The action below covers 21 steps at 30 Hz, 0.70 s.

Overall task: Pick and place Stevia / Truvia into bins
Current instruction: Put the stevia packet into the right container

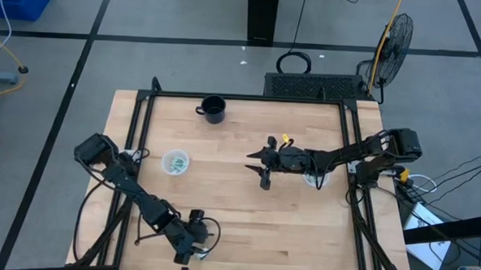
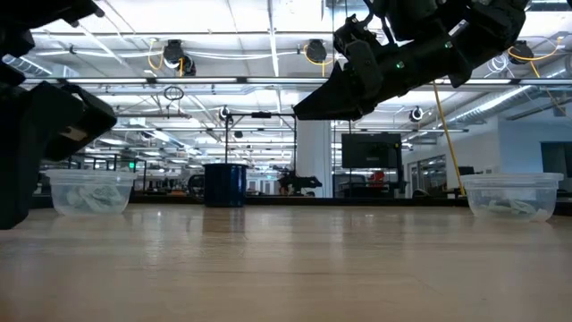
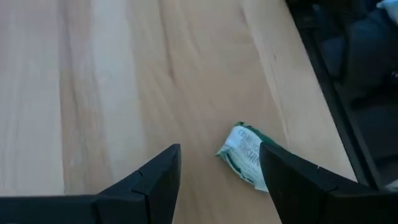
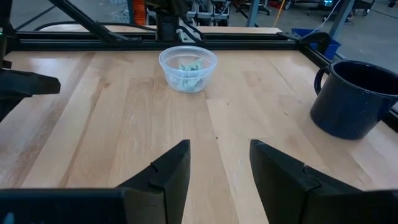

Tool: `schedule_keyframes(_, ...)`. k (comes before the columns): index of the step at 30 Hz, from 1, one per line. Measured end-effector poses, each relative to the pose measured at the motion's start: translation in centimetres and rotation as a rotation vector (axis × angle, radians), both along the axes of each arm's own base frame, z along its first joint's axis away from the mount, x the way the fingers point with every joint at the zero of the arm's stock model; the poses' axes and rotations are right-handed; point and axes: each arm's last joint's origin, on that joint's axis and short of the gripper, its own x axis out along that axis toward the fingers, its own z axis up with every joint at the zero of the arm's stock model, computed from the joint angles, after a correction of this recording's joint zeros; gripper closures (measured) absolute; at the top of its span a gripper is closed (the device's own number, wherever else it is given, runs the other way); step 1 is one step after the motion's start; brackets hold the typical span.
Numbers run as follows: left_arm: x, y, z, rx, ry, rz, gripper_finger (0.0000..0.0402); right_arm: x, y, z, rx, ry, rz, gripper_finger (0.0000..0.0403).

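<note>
One crumpled white-and-green Stevia packet (image 3: 244, 154) lies flat on the wood near the table's near edge. My left gripper (image 3: 219, 152) (image 1: 193, 245) hangs open over it, with the packet just inside one finger (image 3: 292, 180). My right gripper (image 4: 219, 146) (image 1: 261, 167) is open and empty, raised above the table's middle (image 2: 357, 80). A translucent bin (image 1: 175, 161) (image 4: 188, 67) (image 2: 89, 190) on the left half holds several packets. The second bin (image 1: 313, 179) (image 2: 511, 195) sits under my right arm and is partly hidden by it. My left gripper is open around the packet; one finger covers the packet's edge (image 3: 260, 177), and I cannot tell whether it touches it. The packet lies on the table.
A dark blue handled mug (image 1: 214, 109) (image 4: 351, 96) (image 2: 225, 185) stands near the far edge. A black metal frame (image 1: 250, 98) rims the table. Bare wood (image 1: 245, 217) lies between the two grippers. A fan (image 1: 395, 36) stands on the floor beyond the far right corner.
</note>
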Motion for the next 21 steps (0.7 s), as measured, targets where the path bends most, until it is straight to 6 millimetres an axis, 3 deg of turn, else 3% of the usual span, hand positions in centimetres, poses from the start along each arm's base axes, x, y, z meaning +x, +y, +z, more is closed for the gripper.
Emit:
schedule_keyframes(7, -0.1, -0.3, 0.0, 0.041, -0.04, -0.08, 0.0179, 0.0, 0.0, 0.0, 0.001, 0.001, 0.0, 0.0245)
schedule_keyframes(17, 0.4, -0.9, -1.9, 0.069, -0.059, -0.189, 0.0179, 0.0, 0.1, 0.0, 0.012, 0.0, -0.002, 0.0245)
schedule_keyframes(21, 0.3, -0.7, -2.2, 0.13, -0.041, -0.213, 0.0207, 0.0, 0.1, 0.0, 0.012, -0.001, -0.002, 0.0245)
